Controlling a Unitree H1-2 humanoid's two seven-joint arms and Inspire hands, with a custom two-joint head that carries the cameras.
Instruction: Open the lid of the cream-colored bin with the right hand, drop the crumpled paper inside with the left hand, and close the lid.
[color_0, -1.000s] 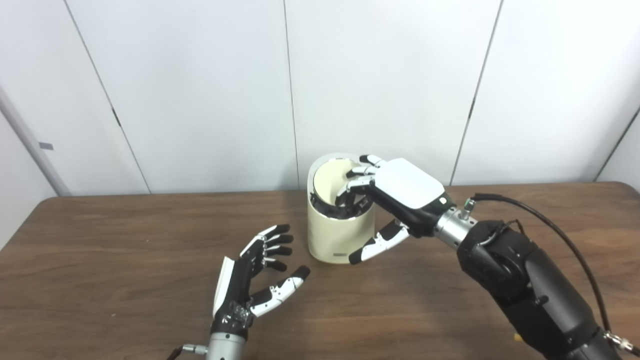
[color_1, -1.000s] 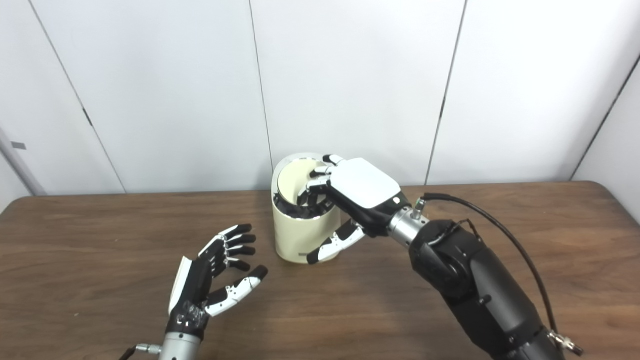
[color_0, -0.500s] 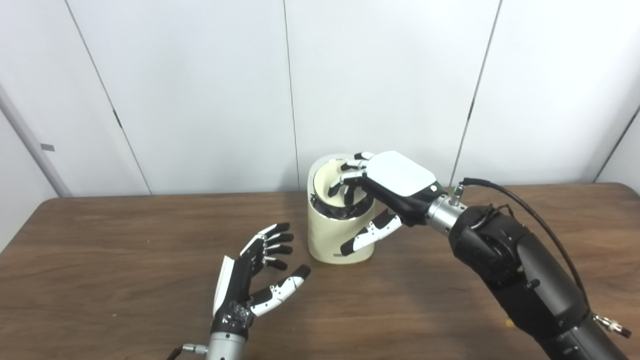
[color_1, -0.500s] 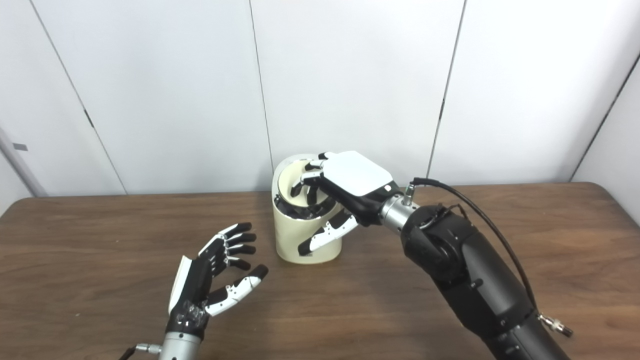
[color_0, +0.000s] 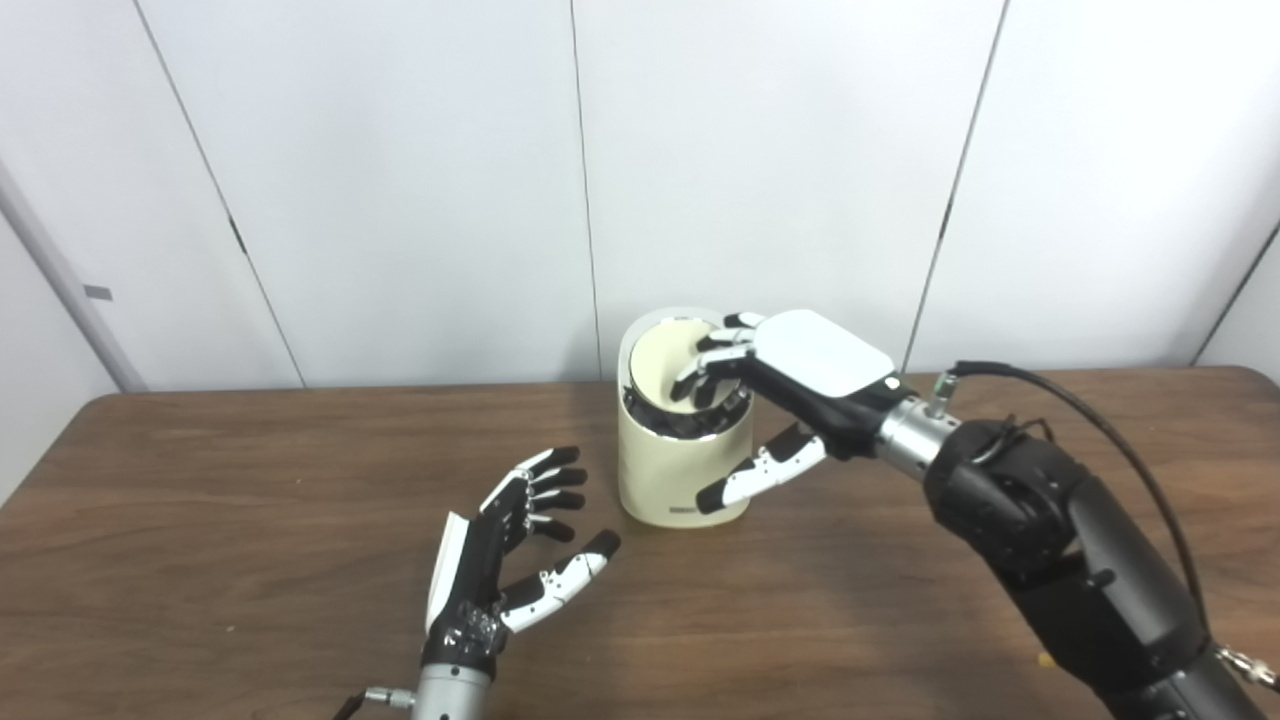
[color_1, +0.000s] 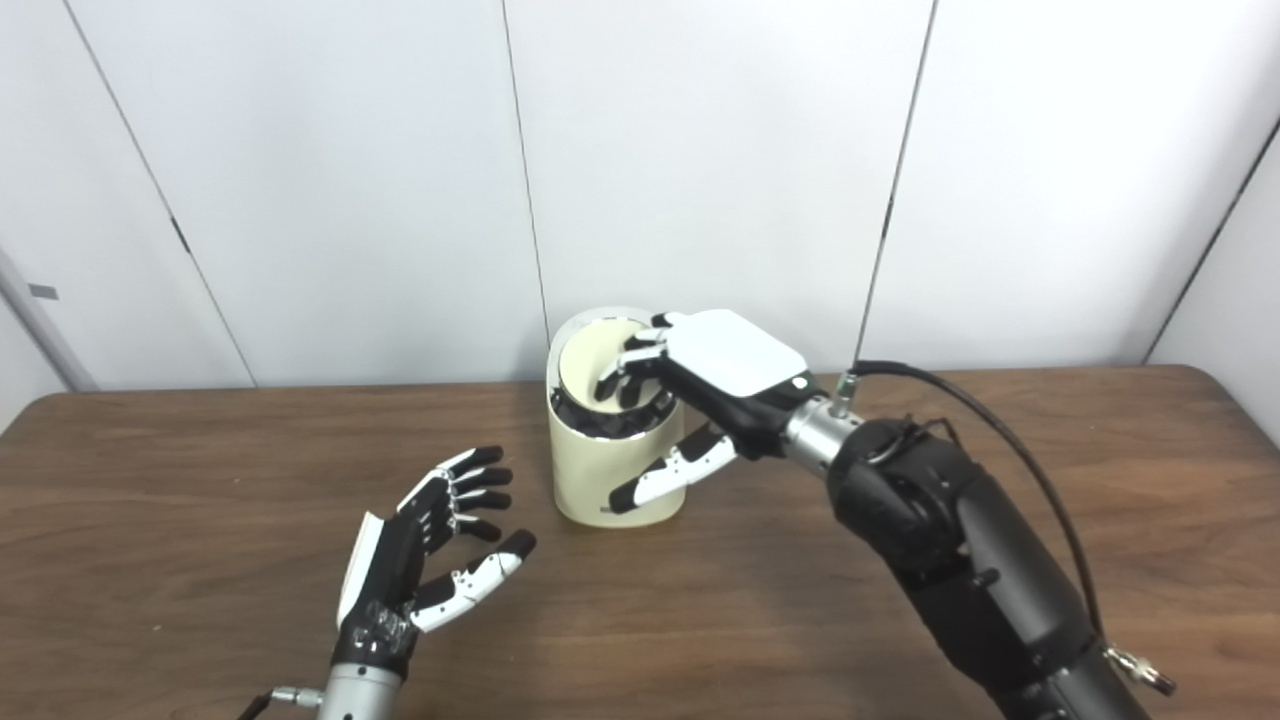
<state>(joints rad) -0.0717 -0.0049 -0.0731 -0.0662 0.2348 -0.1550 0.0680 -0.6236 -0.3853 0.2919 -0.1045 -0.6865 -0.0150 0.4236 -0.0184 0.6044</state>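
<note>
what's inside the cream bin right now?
Through the cream bin's open top only a dark inner rim and the tilted cream lid show. The right hand's fingers cover the right side. The bottom is hidden; no crumpled paper visible.

No legible text, brand, number or sign is found in either eye view. The cream-colored bin (color_0: 683, 470) carries a small dark label (color_0: 682, 512) low on its front wall, just above the surface; whatever is printed on it is too small and blurred to read. A small grey tag (color_0: 97, 292) sits on the wall panel at far left; no characters can be made out on it.
</note>
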